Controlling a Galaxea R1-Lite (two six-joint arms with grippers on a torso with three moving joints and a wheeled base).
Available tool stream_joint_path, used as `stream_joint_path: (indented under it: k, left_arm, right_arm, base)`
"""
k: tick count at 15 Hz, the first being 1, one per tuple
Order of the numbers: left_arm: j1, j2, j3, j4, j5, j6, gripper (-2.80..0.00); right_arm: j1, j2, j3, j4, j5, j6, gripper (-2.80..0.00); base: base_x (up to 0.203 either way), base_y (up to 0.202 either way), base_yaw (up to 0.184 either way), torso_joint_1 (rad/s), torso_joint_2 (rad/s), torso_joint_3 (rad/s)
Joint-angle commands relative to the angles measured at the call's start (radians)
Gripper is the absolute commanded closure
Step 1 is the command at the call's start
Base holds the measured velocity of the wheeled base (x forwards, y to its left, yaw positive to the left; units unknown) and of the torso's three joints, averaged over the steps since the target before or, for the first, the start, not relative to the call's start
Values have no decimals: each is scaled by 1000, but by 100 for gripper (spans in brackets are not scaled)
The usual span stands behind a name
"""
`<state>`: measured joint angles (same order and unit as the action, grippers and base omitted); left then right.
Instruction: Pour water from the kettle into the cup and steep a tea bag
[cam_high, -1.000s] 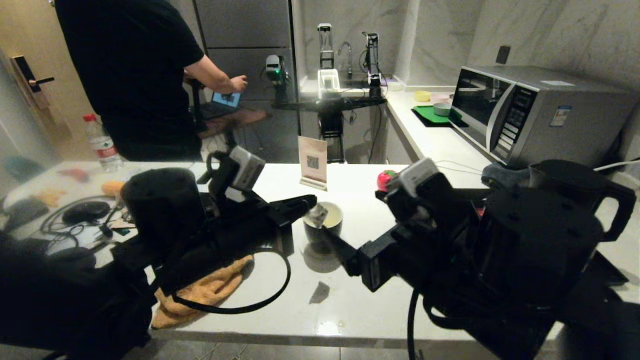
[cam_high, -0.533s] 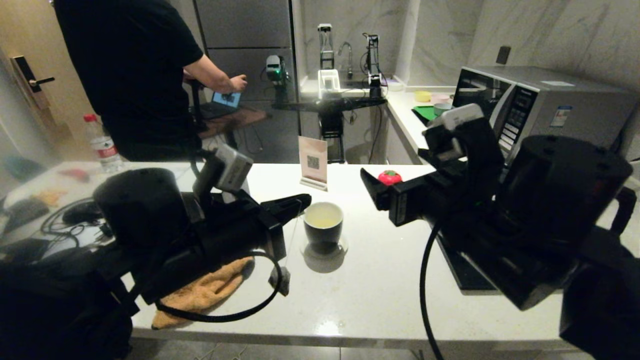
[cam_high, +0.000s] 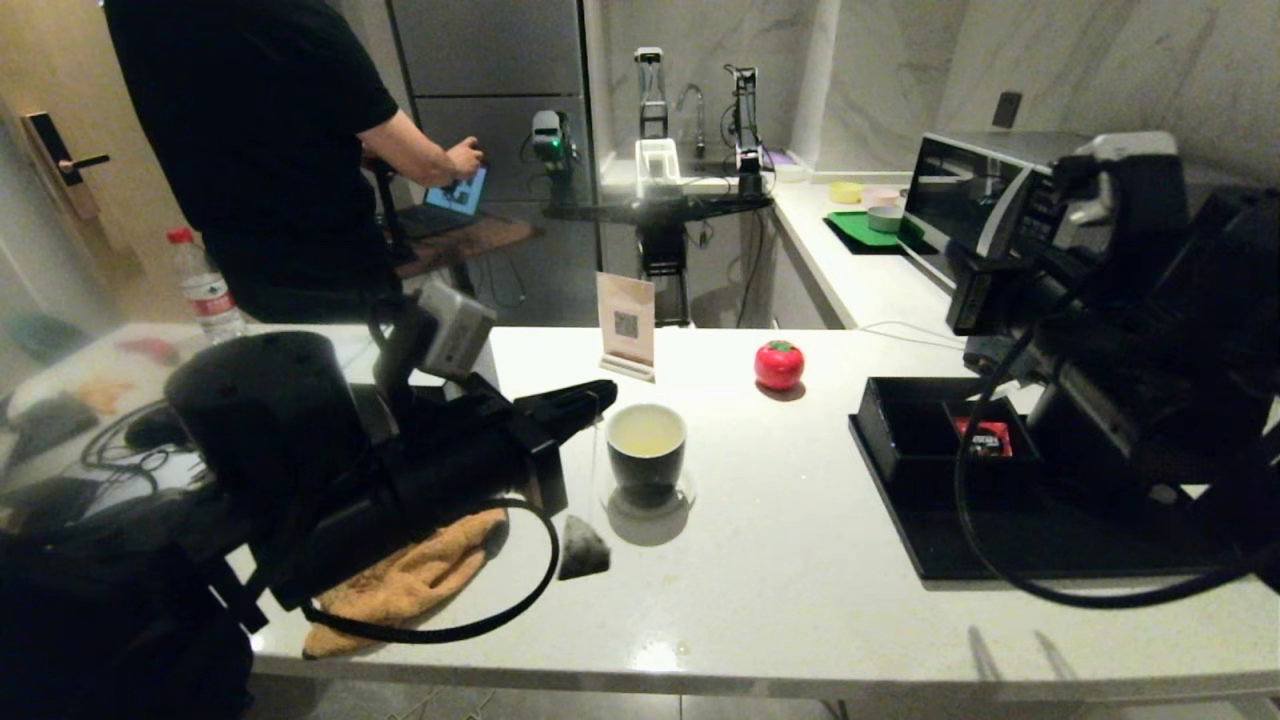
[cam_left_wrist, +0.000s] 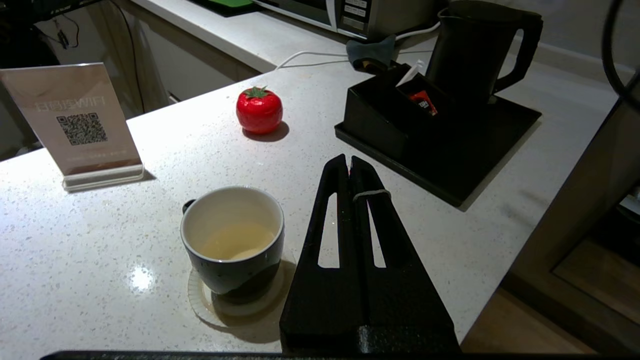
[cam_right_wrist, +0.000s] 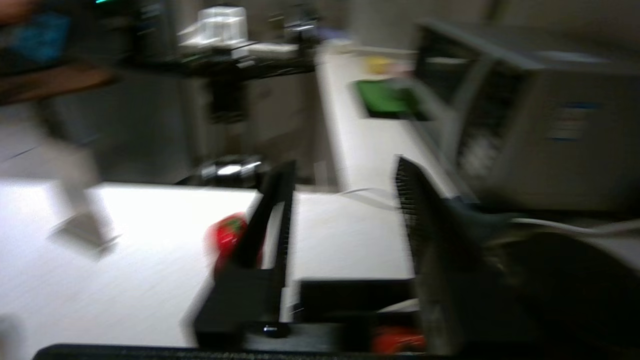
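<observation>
Rounded cup (cam_high: 646, 446) (glossy white inside)

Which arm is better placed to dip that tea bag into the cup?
The left. Its pincer is shut on the string, with the tea bag dangling beside the cup. The right pincer is open, up near the microwave.

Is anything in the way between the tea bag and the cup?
Nothing visible. The tea bag hangs on its string from the shut left hand, low beside the cup and outside it. The counter between them is bare, and the cup's mouth is uncovered. The right hand is open, far away.
</observation>
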<state>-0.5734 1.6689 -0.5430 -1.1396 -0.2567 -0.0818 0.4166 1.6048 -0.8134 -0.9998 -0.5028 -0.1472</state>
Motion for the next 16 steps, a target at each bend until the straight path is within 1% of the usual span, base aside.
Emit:
stream_joint_path:
  k: [1, 3, 4, 6, 9, 11, 12, 13, 14, 16]
  left_arm:
    - [0, -6, 14, -6, -1, 1, 0]
    - [0, -17, 29, -6, -3, 1, 0]
    - [0, -20, 33, -6, -2, 1, 0]
    - [0, -21, 48, -7, -1, -1, 0]
    - [0, -20, 64, -6, -3, -3, 0]
    - [-3, -20, 65, -6, -3, -3, 0]
    - [-3, -20, 66, -6, -3, -3, 0]
    - [-2, -20, 74, -6, -3, -3, 0]
    - [-2, -20, 86, -6, -3, -3, 0]
    - [-2, -31, 105, -6, -3, -3, 0]
  right_arm:
    - [-170, -40, 2, -35, -3, -2, 0]
    - [-325, -102, 42, -77, 1, -3, 0]
    - [-374, -156, 112, -89, 4, 1, 0]
    - [-432, -275, 278, -100, 23, 20, 0]
    - [-459, -455, 533, -104, 65, 60, 0]
    - [-461, -551, 674, -102, 85, 79, 0]
    - [-458, -606, 729, -98, 114, 84, 0]
    - [-457, -669, 769, -86, 170, 88, 0]
    - [-456, -748, 785, -40, 231, 90, 0]
    - [-456, -935, 799, 132, 326, 90, 0]
  base:
    - [0, 0, 0, 0, 0, 0]
    - [0, 0, 0, 0, 0, 0]
    - [0, 0, 0, 0, 0, 0]
    - [0, 0, 0, 0, 0, 0]
    - [0, 0, 0, 0, 0, 0]
    - [0, 0, 0, 0, 0, 0]
    - [0, 0, 0, 0, 0, 0]
    - [0, 0, 0, 0, 0, 0]
    - [0, 0, 0, 0, 0, 0]
    - [0, 0, 0, 0, 0, 0]
